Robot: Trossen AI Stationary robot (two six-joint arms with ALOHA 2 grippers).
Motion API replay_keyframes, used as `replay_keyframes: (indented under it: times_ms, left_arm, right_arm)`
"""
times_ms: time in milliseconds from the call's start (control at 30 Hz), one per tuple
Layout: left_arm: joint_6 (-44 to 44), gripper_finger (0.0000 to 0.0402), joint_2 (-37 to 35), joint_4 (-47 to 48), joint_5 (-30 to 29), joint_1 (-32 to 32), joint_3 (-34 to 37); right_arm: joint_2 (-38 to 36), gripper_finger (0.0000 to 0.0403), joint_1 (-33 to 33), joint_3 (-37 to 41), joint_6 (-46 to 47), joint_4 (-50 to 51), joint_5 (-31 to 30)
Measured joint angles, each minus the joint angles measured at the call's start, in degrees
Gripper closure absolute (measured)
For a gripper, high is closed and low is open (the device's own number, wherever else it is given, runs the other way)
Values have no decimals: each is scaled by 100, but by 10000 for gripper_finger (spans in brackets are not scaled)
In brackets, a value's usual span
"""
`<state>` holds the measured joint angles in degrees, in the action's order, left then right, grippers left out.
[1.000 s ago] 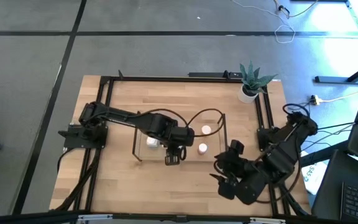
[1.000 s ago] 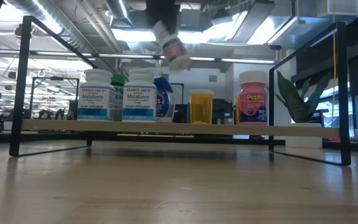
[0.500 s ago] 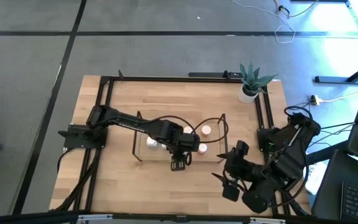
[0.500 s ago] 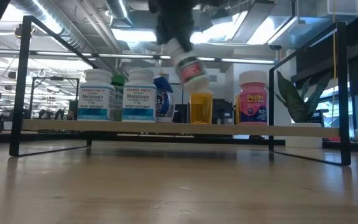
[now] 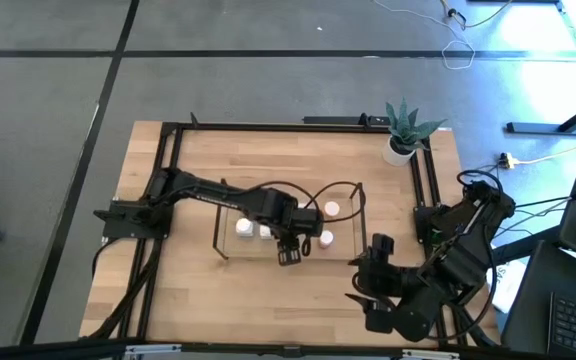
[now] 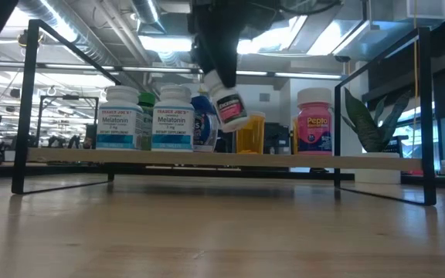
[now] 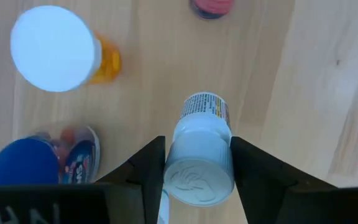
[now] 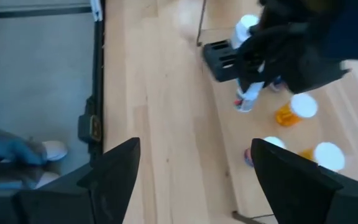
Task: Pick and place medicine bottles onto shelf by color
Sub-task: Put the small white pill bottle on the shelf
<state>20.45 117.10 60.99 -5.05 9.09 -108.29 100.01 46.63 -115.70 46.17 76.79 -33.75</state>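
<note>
The white-capped medicine bottle [image 7: 199, 157] hangs tilted above the shelf [image 6: 207, 161], pinched by its cap end between the fingers of the left gripper [image 7: 197, 163], its label end pointing down toward the wooden board. In the low view this bottle [image 6: 229, 106] sits in the air between the blue-capped bottle [image 6: 202, 122] and the orange bottle [image 6: 250, 132], with two Melatonin bottles [image 6: 147, 118] farther along one way and the pink Pepto bottle [image 6: 314, 121] well apart the other way. To finish the step cleanly, the bottle likely needs righting before its base meets the board, and it should come down beside its own colour group without nudging the neighbours on either side; releasing while it leans would probably tip it. The left arm [image 5: 208, 192] reaches from its base across the table, elbow extended, wrist bent so the gripper points down over the shelf's middle. The right gripper [image 8: 191, 180] waits near the table's front corner on its own side, fingers spread wide and holding nothing.
</note>
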Motion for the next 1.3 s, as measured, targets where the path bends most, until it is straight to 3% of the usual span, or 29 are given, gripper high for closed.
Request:
replay_keyframes:
  times_ms: [167,867,1300]
  left_arm:
    - [14,246,0,168,1,-88,1]
    - [-10,246,2,103,260,-205,0]
    - [-749,246,2,122,-27,-59,0]
  right_arm:
    - [0,95,0,0,-8,-66,337]
    - [0,95,-2,0,-15,-136,345]
    - [0,95,-2,0,-15,-136,344]
